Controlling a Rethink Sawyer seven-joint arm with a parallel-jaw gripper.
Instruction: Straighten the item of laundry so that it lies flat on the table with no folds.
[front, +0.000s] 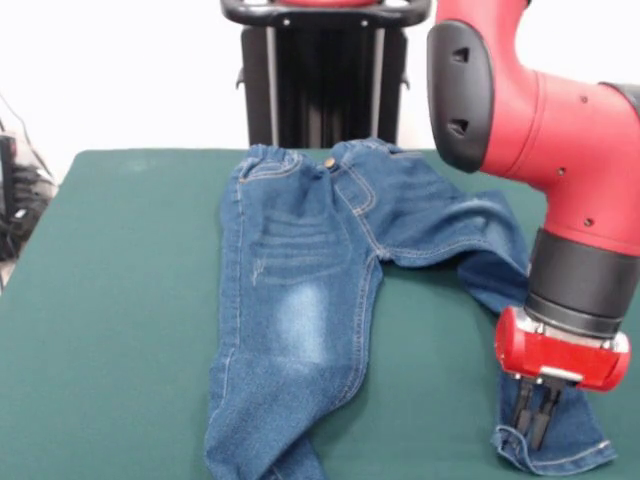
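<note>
The small pair of blue denim jeans (300, 290) lies front-up on the dark green table (110, 300), its elastic waistband (320, 158) at the far edge and the leg with the faded pale patch (290, 330) running fairly straight toward the camera and out of the frame at the bottom. The other leg (470, 240) is not laid out: it angles off sideways from the crotch, bends sharply partway along, and ends in a hemmed cuff (560, 445) lying near the picture's lower corner. The red and black arm comes down over that cuff, and the gripper (537, 410) has its dark fingers drawn close together at the cloth, apparently pinching the denim just above the hem. By my reading the task is about half done: one leg looks nearly flat, while the bent leg still needs pulling out straight and its fold smoothing away.
</note>
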